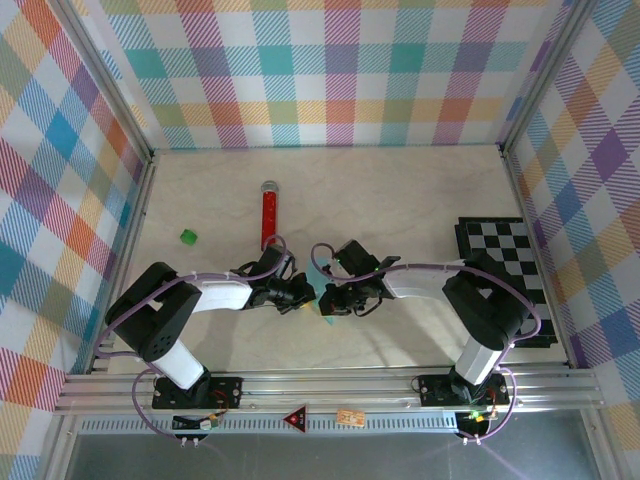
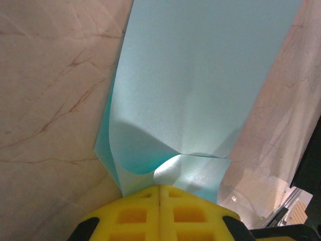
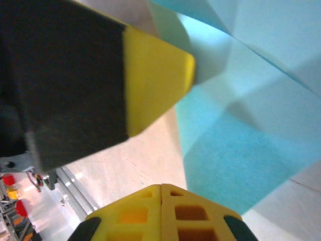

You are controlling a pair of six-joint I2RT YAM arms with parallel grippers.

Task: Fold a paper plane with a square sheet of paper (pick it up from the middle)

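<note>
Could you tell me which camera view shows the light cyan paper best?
The left wrist view: the light cyan paper spreads wide, its near edge curled at the shut left gripper. The top external view gives a sliver between the two arms; the right wrist view shows creased facets behind a black-and-yellow finger.

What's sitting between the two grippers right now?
The light cyan paper, partly folded, sits between the left gripper and right gripper in the top view.

Light cyan paper, red tube, black-and-white checkered board.
</note>
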